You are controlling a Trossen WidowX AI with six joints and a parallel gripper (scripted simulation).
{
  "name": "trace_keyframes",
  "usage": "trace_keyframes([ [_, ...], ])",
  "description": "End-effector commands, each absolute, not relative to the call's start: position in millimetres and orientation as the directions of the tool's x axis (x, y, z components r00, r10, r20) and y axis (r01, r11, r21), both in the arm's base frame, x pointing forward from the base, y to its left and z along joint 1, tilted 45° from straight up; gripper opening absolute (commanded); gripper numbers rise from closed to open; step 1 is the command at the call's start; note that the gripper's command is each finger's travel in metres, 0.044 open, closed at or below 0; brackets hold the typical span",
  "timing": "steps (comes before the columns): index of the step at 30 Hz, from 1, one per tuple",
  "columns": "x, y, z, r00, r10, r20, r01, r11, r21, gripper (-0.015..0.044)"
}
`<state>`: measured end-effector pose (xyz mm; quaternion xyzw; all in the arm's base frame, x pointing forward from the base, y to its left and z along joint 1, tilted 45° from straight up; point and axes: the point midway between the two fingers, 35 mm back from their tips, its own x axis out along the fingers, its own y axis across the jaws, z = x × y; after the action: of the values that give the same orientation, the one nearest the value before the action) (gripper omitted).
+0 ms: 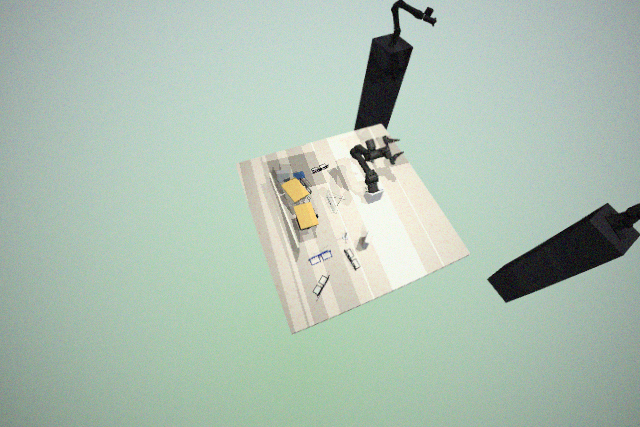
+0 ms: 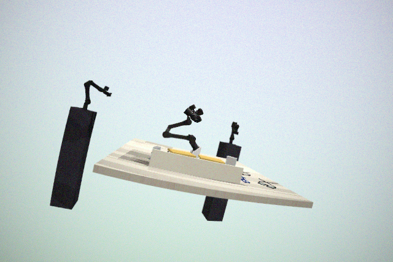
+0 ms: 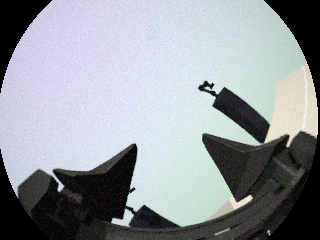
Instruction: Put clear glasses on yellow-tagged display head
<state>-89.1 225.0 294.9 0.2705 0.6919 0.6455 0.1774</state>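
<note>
My gripper is open, with nothing between its fingers, high above the table and away from all the glasses. A faint, thin outline like clear glasses lies on the table between the arm's base and the yellow blocks in the top view. Two yellow-topped blocks stand side by side along a low pale wall. Which shapes are the display heads, and where the yellow tag is, I cannot tell. The wrist view shows neither glasses nor heads.
Blue glasses and several dark-framed pairs lie on the table. One dark pair is near the far yellow block. A blue piece is beside that block. A small grey object stands near the middle.
</note>
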Motion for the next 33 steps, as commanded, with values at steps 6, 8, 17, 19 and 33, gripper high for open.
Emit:
trace_keyframes([
  [6,-89,225,295,-0.791,0.603,0.104,0.145,0.020,0.989,0.0440],
  [8,-89,225,295,-0.791,0.603,0.104,0.145,0.020,0.989,0.0440],
  [17,12,292,269,-0.388,0.921,-0.039,-0.140,-0.017,0.990,0.0204],
  [19,43,300,258,-0.262,0.960,-0.101,-0.235,0.038,0.971,0.0200],
  [33,238,246,162,0.436,0.661,-0.611,-0.541,0.735,0.408,0.0200],
])
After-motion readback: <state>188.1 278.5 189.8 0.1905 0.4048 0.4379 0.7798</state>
